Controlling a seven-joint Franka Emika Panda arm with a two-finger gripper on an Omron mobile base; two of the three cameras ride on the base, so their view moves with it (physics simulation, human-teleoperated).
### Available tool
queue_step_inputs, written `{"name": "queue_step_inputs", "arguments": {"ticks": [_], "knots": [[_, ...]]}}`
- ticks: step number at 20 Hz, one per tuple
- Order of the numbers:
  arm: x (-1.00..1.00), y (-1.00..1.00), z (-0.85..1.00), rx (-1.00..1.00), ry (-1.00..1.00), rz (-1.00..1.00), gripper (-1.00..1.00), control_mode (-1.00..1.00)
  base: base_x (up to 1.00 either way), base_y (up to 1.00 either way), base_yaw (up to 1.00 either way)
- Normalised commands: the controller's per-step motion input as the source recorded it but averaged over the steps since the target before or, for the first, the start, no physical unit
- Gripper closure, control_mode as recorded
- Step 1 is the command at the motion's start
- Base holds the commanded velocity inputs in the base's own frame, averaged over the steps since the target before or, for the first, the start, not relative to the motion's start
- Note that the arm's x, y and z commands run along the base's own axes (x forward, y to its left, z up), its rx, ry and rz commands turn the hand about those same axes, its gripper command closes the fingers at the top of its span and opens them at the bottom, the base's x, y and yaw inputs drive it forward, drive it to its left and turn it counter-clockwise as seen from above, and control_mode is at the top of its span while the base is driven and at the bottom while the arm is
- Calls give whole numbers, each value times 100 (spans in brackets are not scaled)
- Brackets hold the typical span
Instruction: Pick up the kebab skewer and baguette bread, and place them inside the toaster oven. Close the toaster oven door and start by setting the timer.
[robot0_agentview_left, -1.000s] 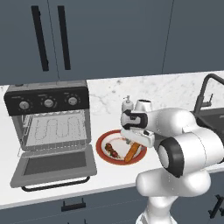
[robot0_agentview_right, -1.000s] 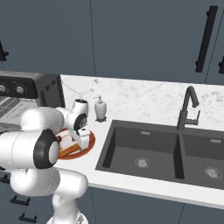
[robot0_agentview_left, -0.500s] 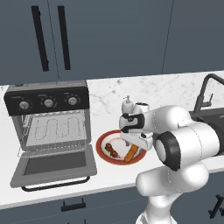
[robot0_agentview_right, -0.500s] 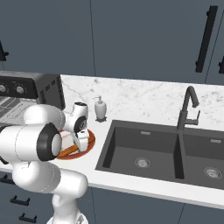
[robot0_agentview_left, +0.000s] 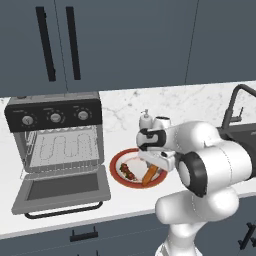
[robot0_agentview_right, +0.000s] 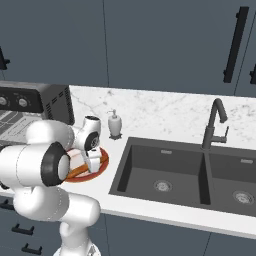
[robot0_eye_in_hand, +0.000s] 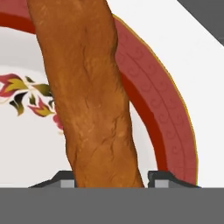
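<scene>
1. Pincer: lowered over the plate, its two dark tips standing one on each side of the baguette in the hand view. The tips sit right at the crust; whether they press on it or stand just off it cannot be told, so the grip is unconfirmed.
2. Baguette: orange-brown loaf lying on the plate. In the hand view its long axis runs straight away from the pincer, crossing the line between the tips at roughly a right angle. The loaf is directly between the tips, at one end portion of its length.
3. Plate: red-rimmed, patterned centre, on the worktop just beside the open oven door.
4. Skewer: small red and dark chunks on the oven-side half of the plate, near the baguette, apart from the pincer.
5. Toaster oven: to the arm's left, wire rack exposed. Its door is dropped flat toward the worktop edge.
6. Soap bottle: behind the plate, near the sink.
7. Judgement: the step in hand is taking the baguette; a squeeze across its width suits this alignment. Both foods are not yet in the oven.
</scene>
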Motion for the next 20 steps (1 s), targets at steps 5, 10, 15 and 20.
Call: {"name": "queue_step_inputs", "arguments": {"ticks": [5,10,15,20], "knots": [[-83,9,100,0,0,-1,100,-100,0,0,0],[-97,59,99,4,0,-14,100,-100,0,0,0],[-51,99,79,8,0,-29,100,-100,0,0,0],[0,100,56,2,0,-30,100,-100,0,0,0]]}}
